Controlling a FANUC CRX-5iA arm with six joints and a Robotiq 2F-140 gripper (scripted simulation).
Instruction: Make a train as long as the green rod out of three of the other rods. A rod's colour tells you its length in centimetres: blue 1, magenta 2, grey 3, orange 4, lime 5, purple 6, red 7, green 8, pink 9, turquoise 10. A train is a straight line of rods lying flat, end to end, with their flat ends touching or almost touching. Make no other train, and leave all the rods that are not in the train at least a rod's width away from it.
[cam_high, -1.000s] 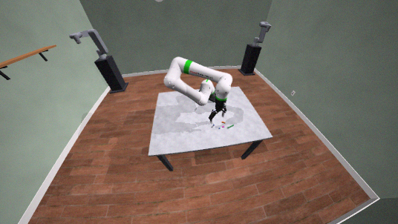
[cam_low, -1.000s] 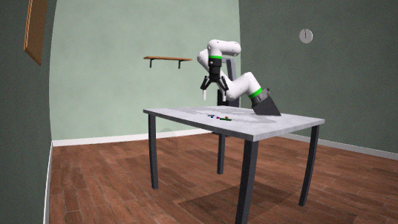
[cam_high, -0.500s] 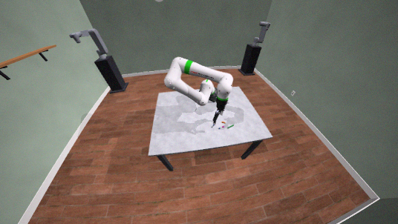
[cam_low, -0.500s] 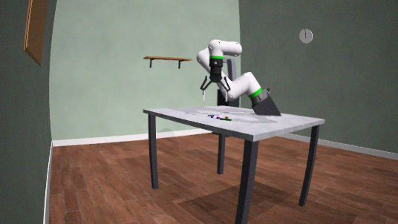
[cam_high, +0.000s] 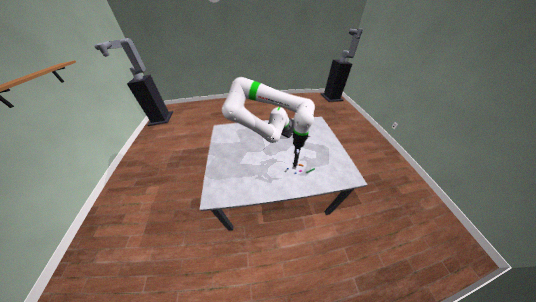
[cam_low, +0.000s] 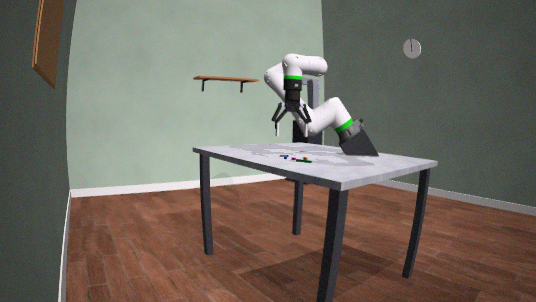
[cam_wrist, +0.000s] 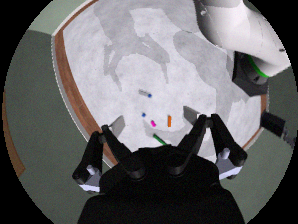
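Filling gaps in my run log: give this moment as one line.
pincer: open, above table | orange rod: on table, ungrasped | train: not built

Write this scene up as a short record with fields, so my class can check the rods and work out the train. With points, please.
Gripper (cam_high: 295, 166) (cam_low: 292, 134) (cam_wrist: 153, 116): open, above the table (cam_high: 230, 190) (cam_low: 390, 166) (cam_wrist: 85, 42)
Target length: green rod (cam_high: 310, 170) (cam_low: 304, 161) (cam_wrist: 160, 140)
Other rods: orange (cam_high: 300, 165) (cam_low: 305, 158) (cam_wrist: 169, 121), magenta (cam_high: 300, 171) (cam_low: 294, 159) (cam_wrist: 153, 123), grey (cam_wrist: 143, 92), two blue
Closest pair: grey and one blue (cam_wrist: 149, 95), end to end
Separate blue: near magenta
Fitting sum: orange 4 + grey 3 + blue 1 = 8
Train status: incomplete; orange lies apart
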